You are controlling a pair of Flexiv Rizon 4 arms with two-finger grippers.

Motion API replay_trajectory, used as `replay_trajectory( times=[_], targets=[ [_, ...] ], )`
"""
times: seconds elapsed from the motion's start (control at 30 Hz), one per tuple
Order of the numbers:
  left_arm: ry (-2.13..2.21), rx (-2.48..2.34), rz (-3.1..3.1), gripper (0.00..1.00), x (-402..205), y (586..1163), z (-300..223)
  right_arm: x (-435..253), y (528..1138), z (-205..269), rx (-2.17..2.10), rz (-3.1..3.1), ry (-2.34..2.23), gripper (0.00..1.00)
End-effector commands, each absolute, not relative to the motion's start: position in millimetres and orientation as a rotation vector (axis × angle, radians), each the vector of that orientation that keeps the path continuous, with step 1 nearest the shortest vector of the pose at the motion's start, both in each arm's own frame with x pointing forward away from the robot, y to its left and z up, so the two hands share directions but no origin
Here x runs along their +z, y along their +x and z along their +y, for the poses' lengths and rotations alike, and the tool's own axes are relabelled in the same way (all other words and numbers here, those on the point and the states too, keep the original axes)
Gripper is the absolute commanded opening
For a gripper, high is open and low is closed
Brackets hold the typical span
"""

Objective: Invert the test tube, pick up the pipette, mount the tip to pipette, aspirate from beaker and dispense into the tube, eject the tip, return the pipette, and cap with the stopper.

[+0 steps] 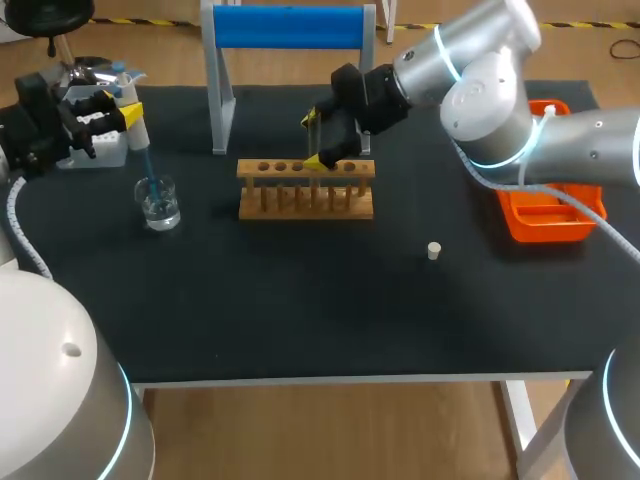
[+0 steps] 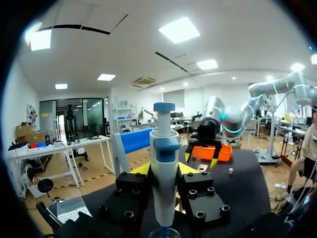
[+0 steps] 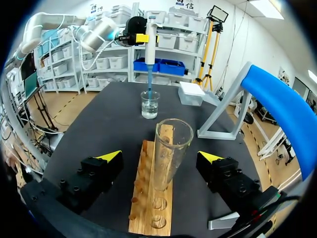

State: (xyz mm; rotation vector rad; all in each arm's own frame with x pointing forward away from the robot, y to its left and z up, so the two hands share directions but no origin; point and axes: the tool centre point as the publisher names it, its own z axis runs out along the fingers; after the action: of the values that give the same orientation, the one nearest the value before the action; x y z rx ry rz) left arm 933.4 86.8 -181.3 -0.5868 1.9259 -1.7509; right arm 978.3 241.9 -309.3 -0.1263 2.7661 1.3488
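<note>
My left gripper [image 1: 128, 115] is shut on the white and blue pipette [image 2: 165, 148], held upright. The pipette's blue tip [image 1: 148, 170] dips into the glass beaker [image 1: 158, 203] of clear liquid. In the right wrist view the clear test tube [image 3: 171, 148] stands in the wooden rack [image 3: 151, 203] with its mouth up. My right gripper [image 3: 160, 156] is open around the tube, with its fingertips [image 3: 110, 155] well apart from the glass. From above, that gripper [image 1: 315, 140] hovers over the rack [image 1: 305, 190]. The small white stopper [image 1: 434, 250] lies on the black mat, right of the rack.
A blue-topped grey stand [image 1: 290, 28] rises behind the rack. A white tip box [image 1: 100, 150] sits at the far left by the left arm. An orange tray [image 1: 545, 215] lies at the right edge under my right arm.
</note>
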Motion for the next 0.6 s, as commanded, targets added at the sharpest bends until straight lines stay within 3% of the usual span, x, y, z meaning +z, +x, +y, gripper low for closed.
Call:
replay_trajectory(
  times=[0.03, 0.6],
  targets=[
    [-0.586, -1.743, 1.920, 0.00, -176.6, 928.7, 86.7, -308.6, 978.3, 241.2, 1.346, 2.769, -0.127, 1.00],
    [-0.535, -1.685, 1.917, 0.00, -141.3, 920.2, 78.8, -308.6, 978.3, 241.2, 1.346, 2.769, -0.127, 1.00]
  ],
)
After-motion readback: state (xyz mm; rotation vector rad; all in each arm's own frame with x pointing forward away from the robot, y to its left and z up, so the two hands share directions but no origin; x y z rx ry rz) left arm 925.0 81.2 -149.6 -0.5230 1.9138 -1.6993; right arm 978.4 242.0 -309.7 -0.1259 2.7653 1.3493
